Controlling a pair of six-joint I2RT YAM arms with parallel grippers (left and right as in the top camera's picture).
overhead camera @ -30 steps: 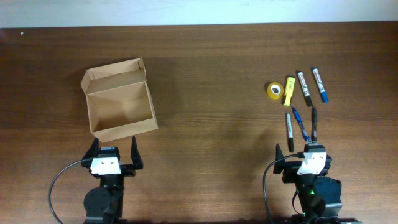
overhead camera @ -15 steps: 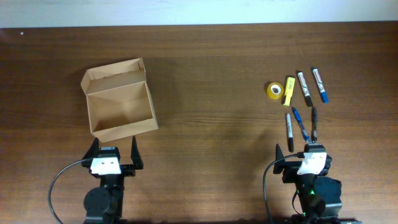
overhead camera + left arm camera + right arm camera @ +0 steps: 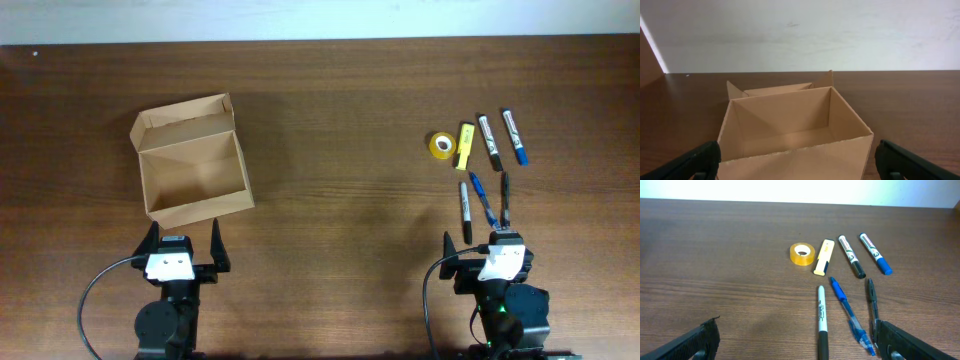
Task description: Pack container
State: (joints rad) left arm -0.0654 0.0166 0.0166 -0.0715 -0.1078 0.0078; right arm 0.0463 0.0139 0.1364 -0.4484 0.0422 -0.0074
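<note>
Both spread wide, left tool [image 3: 184, 236] before open container [image 3: 192, 165]; right tool [image 3: 478, 244] before pens [image 3: 483, 200], markers [image 3: 489, 142], yellow tape roll [image 3: 441, 144]

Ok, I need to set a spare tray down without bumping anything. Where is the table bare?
The widest bare patch is the middle, between the box and the tape roll. The strip along the far edge is bare too. It is crowded on the right, where tape roll, highlighter, markers and pens lie close together.
</note>
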